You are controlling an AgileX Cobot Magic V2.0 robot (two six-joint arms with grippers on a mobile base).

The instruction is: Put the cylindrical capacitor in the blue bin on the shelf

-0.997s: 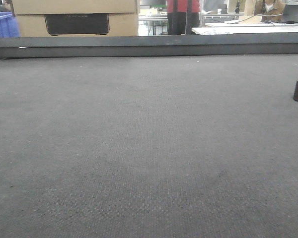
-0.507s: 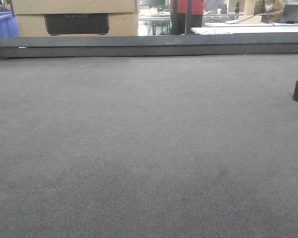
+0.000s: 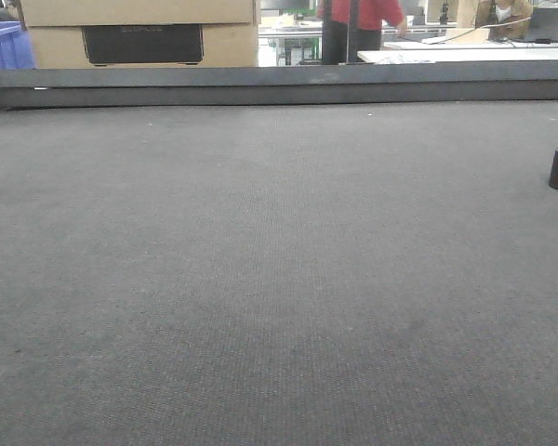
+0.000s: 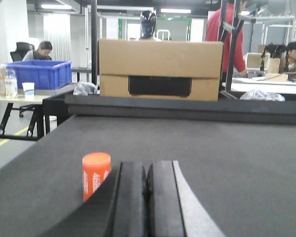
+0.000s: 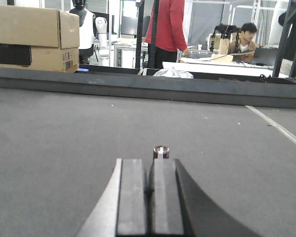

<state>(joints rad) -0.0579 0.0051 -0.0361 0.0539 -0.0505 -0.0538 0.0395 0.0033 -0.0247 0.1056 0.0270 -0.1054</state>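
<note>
The right end effector (image 5: 149,170) is clenched, its two dark pads pressed together with nothing between them, and it hangs low over the table (image 3: 260,279). The left end effector (image 4: 146,170) is clenched and empty too, with an orange cylinder (image 4: 95,175) standing upright just to its left, near the table's left edge. Around both, the dark grey mat lies open and flat out to the raised dark rim (image 5: 148,89) along the far side. Beyond that rim sit a cardboard box (image 4: 160,69) and a blue crate (image 4: 38,74) on a side table. Since the earlier frames the cylindrical capacitor (image 5: 161,152) has kept its spot, and only the person in red (image 3: 363,19) behind the table has shifted. The capacitor stands upright on the mat ahead of the right end effector, a touch right of its seam and apart from the tips; the front view shows it at the right margin.
</note>
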